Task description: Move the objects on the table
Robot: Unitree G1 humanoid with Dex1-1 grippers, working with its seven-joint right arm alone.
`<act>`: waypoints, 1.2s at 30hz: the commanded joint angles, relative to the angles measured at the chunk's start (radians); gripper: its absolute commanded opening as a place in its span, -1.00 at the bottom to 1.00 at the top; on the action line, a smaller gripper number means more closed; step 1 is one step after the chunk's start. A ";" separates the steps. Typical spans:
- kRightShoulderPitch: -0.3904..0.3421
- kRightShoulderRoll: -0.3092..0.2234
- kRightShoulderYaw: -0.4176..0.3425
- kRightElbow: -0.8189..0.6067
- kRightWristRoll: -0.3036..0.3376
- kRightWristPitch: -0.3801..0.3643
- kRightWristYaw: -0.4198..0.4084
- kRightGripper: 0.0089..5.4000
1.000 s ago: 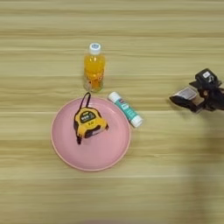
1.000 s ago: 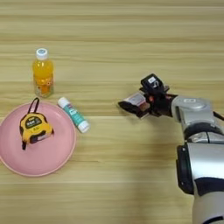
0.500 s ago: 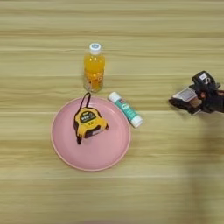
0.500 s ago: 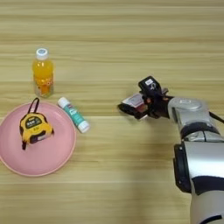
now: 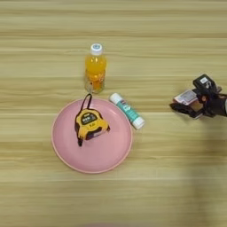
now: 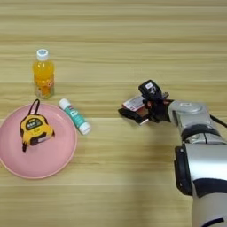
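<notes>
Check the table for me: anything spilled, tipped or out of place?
Nothing spilled. The juice bottle stands upright, the tape measure sits on the pink plate, the glue stick lies beside the plate's rim, and the gripper is at the red-white packet.

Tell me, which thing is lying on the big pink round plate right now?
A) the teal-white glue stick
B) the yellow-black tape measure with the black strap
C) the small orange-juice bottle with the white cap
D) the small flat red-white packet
B: the yellow-black tape measure with the black strap lies inside the big pink round plate, while the bottle stands behind it, the glue stick lies beside its rim and the packet is far off at the gripper.
</notes>
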 commanded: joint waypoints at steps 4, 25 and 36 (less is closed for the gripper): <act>-0.057 -0.038 -0.016 -0.030 0.005 0.012 -0.036 0.75; -0.094 -0.043 -0.049 -0.053 0.031 -0.024 -0.008 0.46; -0.160 -0.043 -0.053 -0.134 0.055 -0.104 0.098 0.46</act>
